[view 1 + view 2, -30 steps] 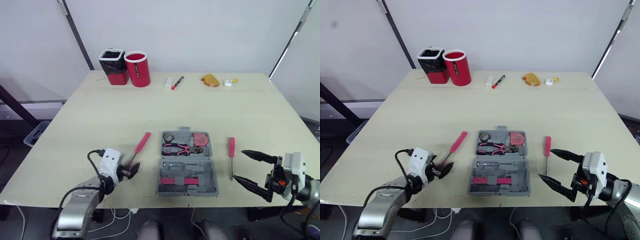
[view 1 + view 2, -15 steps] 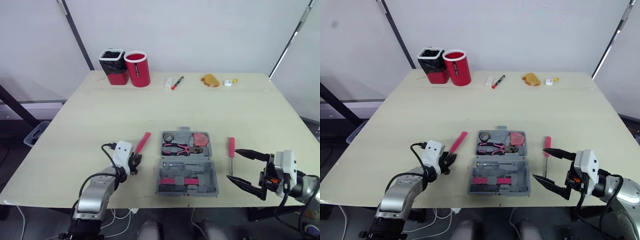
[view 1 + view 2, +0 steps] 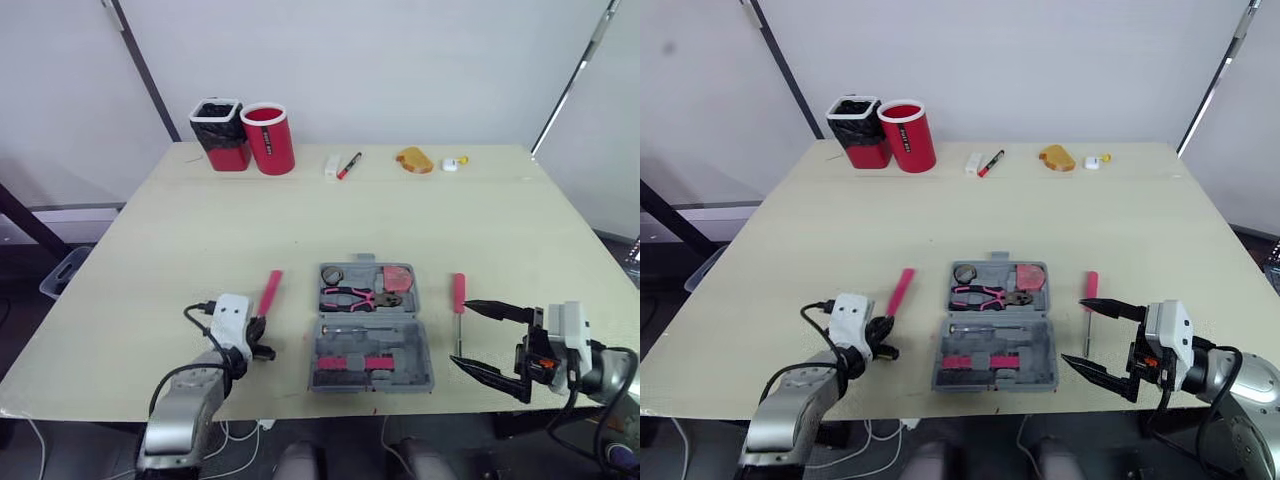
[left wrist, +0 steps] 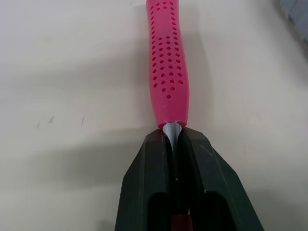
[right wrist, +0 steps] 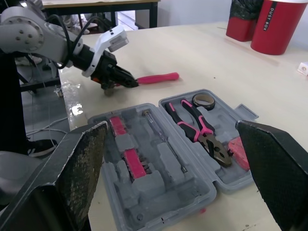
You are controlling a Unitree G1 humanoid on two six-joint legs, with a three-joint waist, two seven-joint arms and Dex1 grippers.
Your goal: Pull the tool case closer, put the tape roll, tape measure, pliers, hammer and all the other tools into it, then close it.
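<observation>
**L claw on pink tool, R claw wide open**

L claw (image 4: pixel 172 132) is pinched narrow on the bare metal shaft of the pink-handled tool (image 4: pixel 167 62), just left of the tool case (image 3: pixel 415 340). Case is open, gray, near the front edge of the desk (image 3: pixel 300 220). Tape roll (image 3: pixel 333 274) + pliers (image 3: pixel 362 297) sit in it. Pink-handled screwdriver (image 3: pixel 459 292) lies on the desk just right of the case. R claw (image 3: pixel 460 332) is spread wide, holds nothing, near that screwdriver.

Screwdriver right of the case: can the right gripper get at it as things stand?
Probably yes. The right gripper is open, its fingertips close to the screwdriver, and nothing lies between them. The case is off to one side.
</observation>
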